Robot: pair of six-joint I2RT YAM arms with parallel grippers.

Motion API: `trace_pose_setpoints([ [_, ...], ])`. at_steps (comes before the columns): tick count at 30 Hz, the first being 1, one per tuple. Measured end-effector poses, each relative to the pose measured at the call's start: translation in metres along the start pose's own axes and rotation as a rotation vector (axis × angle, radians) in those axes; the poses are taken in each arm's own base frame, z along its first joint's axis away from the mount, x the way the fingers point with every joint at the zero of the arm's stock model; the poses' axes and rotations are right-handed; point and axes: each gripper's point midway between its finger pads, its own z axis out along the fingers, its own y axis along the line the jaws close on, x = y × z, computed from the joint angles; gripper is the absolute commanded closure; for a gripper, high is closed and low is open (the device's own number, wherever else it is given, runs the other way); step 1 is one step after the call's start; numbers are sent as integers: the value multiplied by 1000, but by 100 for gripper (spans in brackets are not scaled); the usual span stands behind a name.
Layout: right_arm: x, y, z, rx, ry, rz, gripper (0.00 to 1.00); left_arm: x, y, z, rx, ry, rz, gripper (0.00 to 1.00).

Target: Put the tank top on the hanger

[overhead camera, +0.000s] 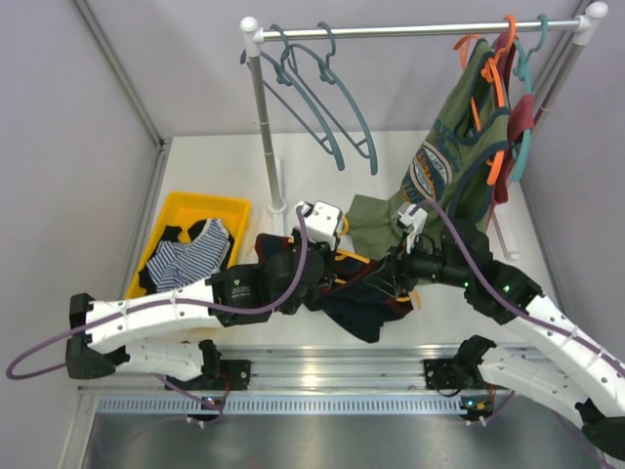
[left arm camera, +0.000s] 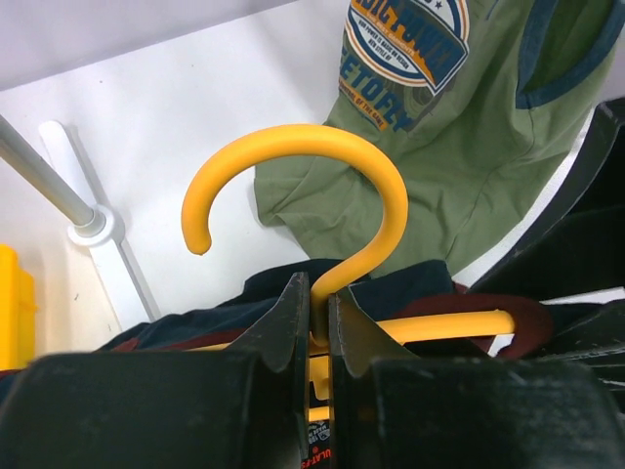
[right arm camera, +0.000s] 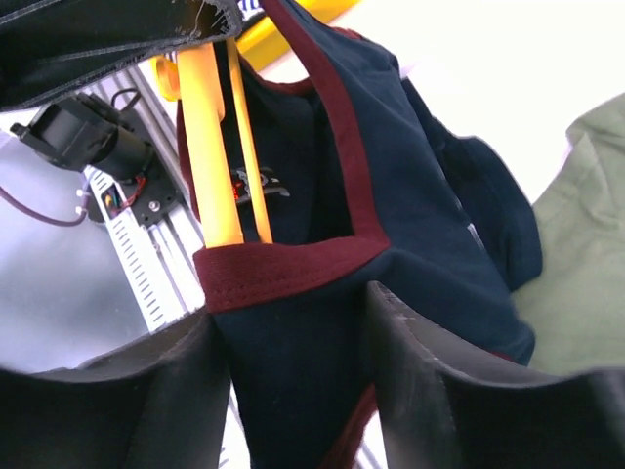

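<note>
tank top navy with maroon trim, small red/white chest graphic too small to read; it's held up above the table between the two arms at centre front, partly threaded over the hanger, whose yellow bars run inside the maroon-edged opening in the right wrist view; left gripper fingers pinched tight on the hanger's neck just under the curved hook, hook upright, navy cloth draped right below and behind the fingers; right gripper fingers stand moderately apart, maroon-trimmed edge of the tank top lies across the gap between them, touching or just beside both pads, not clamped as far as I can see; olive-green top hangs behind, round badge print with a letter fragment like "TO FLY", rest unreadable; it hangs from the rail at right with blue-grey hangers at left; yellow bin far left holds a striped garment
</note>
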Motion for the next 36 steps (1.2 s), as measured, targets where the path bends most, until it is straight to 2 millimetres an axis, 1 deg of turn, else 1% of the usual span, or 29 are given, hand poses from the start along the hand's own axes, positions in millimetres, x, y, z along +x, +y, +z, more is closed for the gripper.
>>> trace_pose_setpoints([
  [1,-1,1,1,-7,-7,0,66,-3,-1,0,0,1,3,100],
  [3,-2,4,2,-22,-13,-4,85,-8,-2,0,0,1,8,100],
  [4,-1,8,2,-42,-14,-7,100,-8,-2,0,-7,6,18,100],
  [6,-1,21,3,-104,-21,-29,100,-9,1,3,-24,21,37,100],
  [14,-9,27,-3,-116,-127,-39,100,-24,-7,0,-20,53,64,100],
  [15,-11,28,-6,-118,-150,-39,100,-27,-9,-1,-14,54,64,92],
  [16,-12,29,-7,-120,-164,-38,100,-29,-11,-3,-8,56,63,86],
  [18,-15,32,-11,-131,-204,-40,100,-34,-15,-6,4,57,64,73],
  [19,-16,33,-12,-136,-219,-37,100,-38,-18,-7,13,52,53,63],
  [23,-21,26,-18,-92,-281,-11,100,-71,-19,-16,19,3,-2,50],
  [24,-23,25,-20,-85,-294,-8,100,-82,-19,-19,23,-13,-15,43],
  [27,-28,23,-25,-62,-327,1,100,-105,-20,-27,40,-52,-49,42],
  [30,-32,21,-29,-45,-351,3,100,-122,-20,-35,58,-81,-71,43],
  [33,-37,20,-34,-31,-370,4,100,-133,-18,-40,63,-101,-81,44],
  [36,-50,24,-45,-22,-396,-1,100,-140,-11,-46,50,-121,-92,45],
])
